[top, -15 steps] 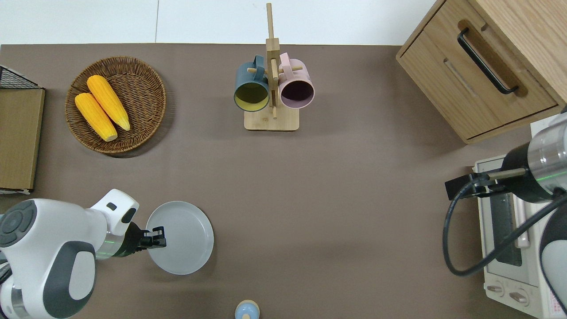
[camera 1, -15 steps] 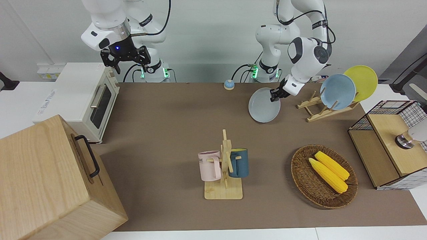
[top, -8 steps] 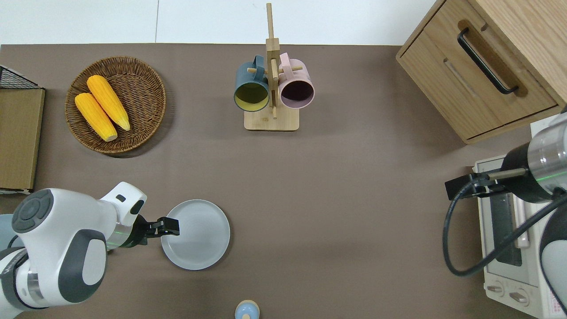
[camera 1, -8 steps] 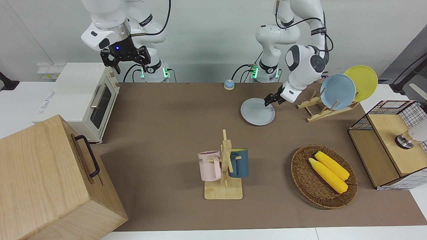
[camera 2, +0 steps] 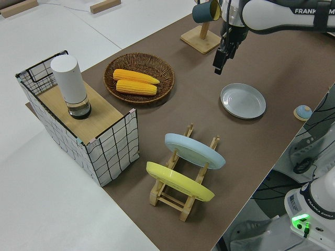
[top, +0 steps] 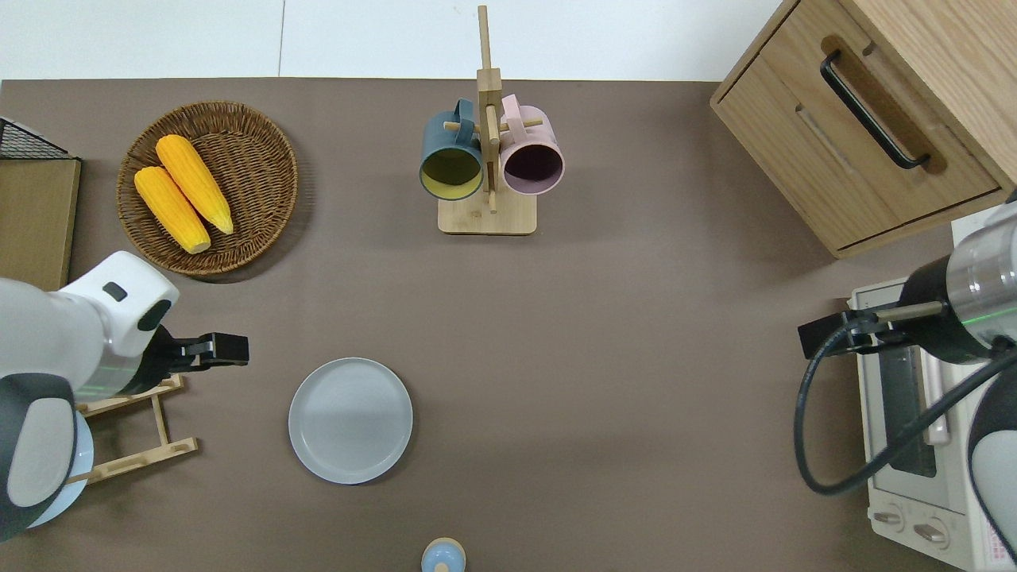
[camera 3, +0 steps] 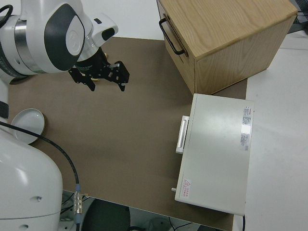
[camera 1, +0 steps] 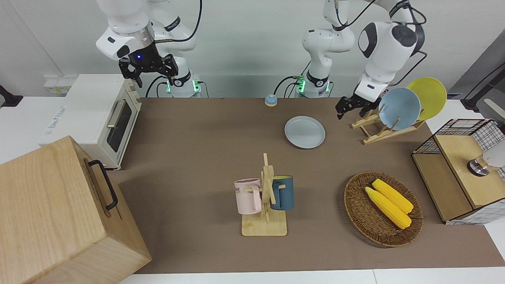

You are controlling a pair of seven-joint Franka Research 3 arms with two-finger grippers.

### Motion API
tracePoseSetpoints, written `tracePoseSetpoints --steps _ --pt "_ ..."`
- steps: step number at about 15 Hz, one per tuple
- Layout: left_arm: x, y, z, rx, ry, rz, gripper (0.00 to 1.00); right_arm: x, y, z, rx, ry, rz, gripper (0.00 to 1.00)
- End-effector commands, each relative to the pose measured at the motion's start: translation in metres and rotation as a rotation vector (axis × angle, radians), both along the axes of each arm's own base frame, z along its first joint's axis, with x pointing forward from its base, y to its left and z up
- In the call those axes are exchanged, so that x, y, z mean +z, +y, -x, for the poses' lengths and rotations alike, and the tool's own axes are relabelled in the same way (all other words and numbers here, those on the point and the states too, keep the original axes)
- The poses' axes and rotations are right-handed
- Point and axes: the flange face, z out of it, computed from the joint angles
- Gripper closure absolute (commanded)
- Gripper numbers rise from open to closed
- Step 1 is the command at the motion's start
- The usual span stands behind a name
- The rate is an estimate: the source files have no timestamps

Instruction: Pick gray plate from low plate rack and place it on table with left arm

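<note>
Gray and flat, the gray plate [top: 350, 419] now lies on the table [top: 636, 357], near the robots' edge; a blue knob [top: 442, 554] sits nearer to the robots still. Half a second ago the left gripper [top: 226, 349] was touching the plate's rim; now it has let go and drawn away, hanging in the air near the low plate rack [top: 135, 433] and well apart from the plate. Its jaws look wide apart and hold nothing. By my reading the placing is done and only the retreat is left.

The rack stands toward the left arm's end of the table, with a sky-blue plate [camera 1: 399, 108] and a yellow plate [camera 1: 428, 97] leaning in it; the rising arm passes close to them, so a careless swing could knock one.

Farther out, a wicker basket [top: 262, 143] holds two corn cobs [top: 183, 193], and a mug stand [top: 487, 159] carries a blue mug and a pink one. A wooden cabinet [top: 874, 111] and a white toaster oven [top: 914, 445] fill the right arm's end. The right gripper [camera 1: 148, 68] is parked, jaws apart.
</note>
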Motion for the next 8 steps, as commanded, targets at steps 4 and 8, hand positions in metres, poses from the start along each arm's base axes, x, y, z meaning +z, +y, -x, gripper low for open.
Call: tracePoseSetpoints --steps 4,8 --pt "0.078 0.003 -0.01 -0.038 -0.054 -0.085 0.01 0.004 -0.003 0.003 -0.003 0.005 -0.003 0.013" --pt "0.095 0.004 -0.006 -0.085 -0.045 -0.075 0.01 0.004 -0.004 0.003 -0.005 0.005 -0.003 0.011"
